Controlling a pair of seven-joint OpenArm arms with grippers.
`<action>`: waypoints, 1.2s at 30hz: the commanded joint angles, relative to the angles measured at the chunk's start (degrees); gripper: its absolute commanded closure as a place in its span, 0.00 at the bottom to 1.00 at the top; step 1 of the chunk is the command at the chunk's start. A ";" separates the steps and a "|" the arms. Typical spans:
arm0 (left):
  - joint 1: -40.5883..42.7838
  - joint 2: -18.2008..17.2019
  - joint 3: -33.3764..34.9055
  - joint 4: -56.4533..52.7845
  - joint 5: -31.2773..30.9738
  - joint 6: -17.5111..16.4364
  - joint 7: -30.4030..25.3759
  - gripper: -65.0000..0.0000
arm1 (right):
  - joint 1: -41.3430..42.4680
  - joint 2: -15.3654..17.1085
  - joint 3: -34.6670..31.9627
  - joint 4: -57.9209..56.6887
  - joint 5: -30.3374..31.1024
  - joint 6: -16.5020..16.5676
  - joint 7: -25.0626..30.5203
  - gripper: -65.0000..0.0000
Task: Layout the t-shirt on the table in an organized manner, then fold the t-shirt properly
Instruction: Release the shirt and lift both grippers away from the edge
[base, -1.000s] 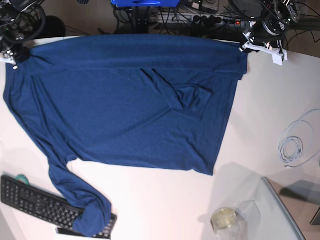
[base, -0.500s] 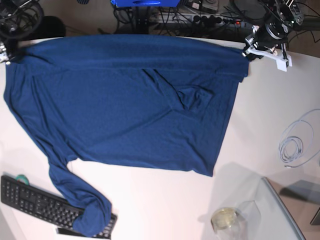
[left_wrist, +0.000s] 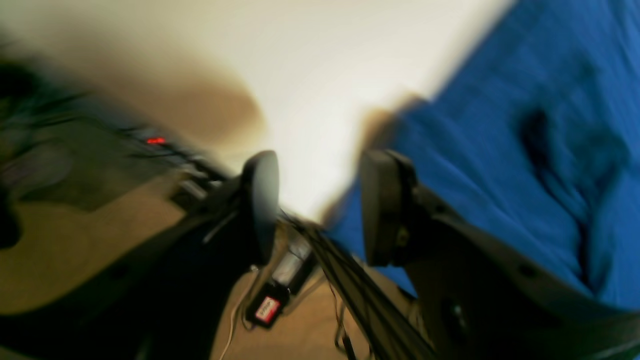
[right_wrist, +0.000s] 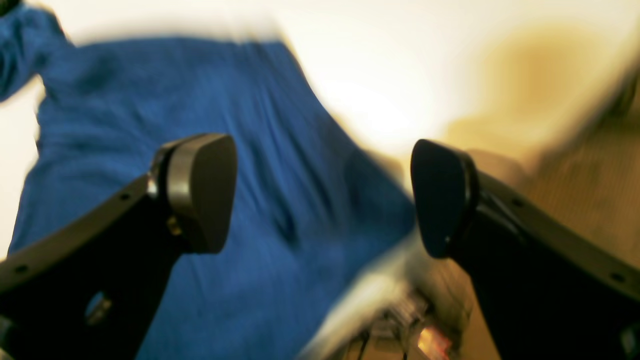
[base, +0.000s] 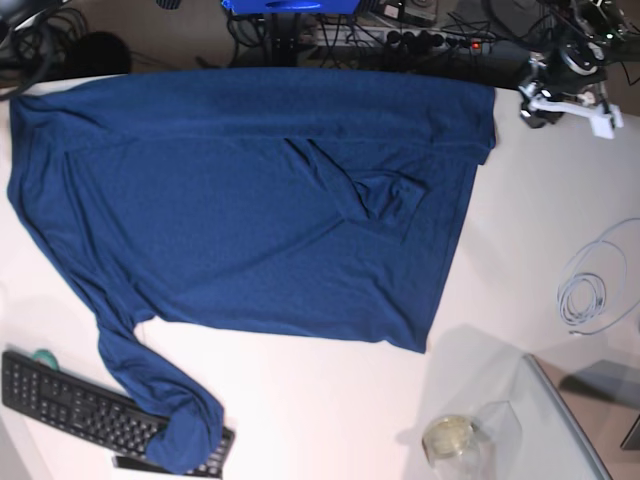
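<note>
1. Left wrist view, blurred: the left gripper (left_wrist: 317, 205) has its jaws parted with a clear gap, and nothing lies between the pads. The t-shirt (left_wrist: 525, 150) lies beyond and to the side of one finger (left_wrist: 380, 215), not between the jaws; bare table (left_wrist: 320, 75) shows through the gap.
2. Right wrist view, also blurred: the right gripper (right_wrist: 320, 195) stands wide open and holds nothing. The t-shirt (right_wrist: 210, 150) lies below and beyond the jaws, filling the gap on the side of one finger (right_wrist: 200, 190); the other finger (right_wrist: 442, 200) sits past the cloth's edge, over pale table (right_wrist: 400, 75).
3. Only these two views show the pads and the gaps between them; neither shows the garment whole.
4. Base view: only this view shows the full layout. The t-shirt (base: 250, 200) lies spread on the table (base: 540, 240), with a bunched fold near its middle.
5. One sleeve trails from the t-shirt's lower corner onto a black keyboard (base: 70, 405) at the table's near edge.
6. The left gripper (base: 560, 100) is just off the t-shirt's upper corner, apart from the cloth. The right gripper is not discernible in this view.
7. A coiled white cable (base: 590, 290) lies well apart from the t-shirt, and a glass jar (base: 450, 440) stands beyond the hem beside a glass panel (base: 570, 430).
</note>
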 joint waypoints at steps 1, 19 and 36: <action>-0.49 -1.34 -1.63 1.25 -0.71 -0.32 -0.54 0.60 | 1.41 2.60 -2.91 -1.45 1.22 0.61 2.36 0.22; 1.62 -3.89 -8.13 9.43 -0.62 -15.79 -0.63 0.61 | 17.50 20.53 -40.97 -33.27 1.22 0.87 23.73 0.22; 3.12 -3.89 -8.13 9.16 -0.54 -15.79 -0.89 0.61 | 21.89 21.41 -56.18 -38.63 1.13 0.69 30.58 0.38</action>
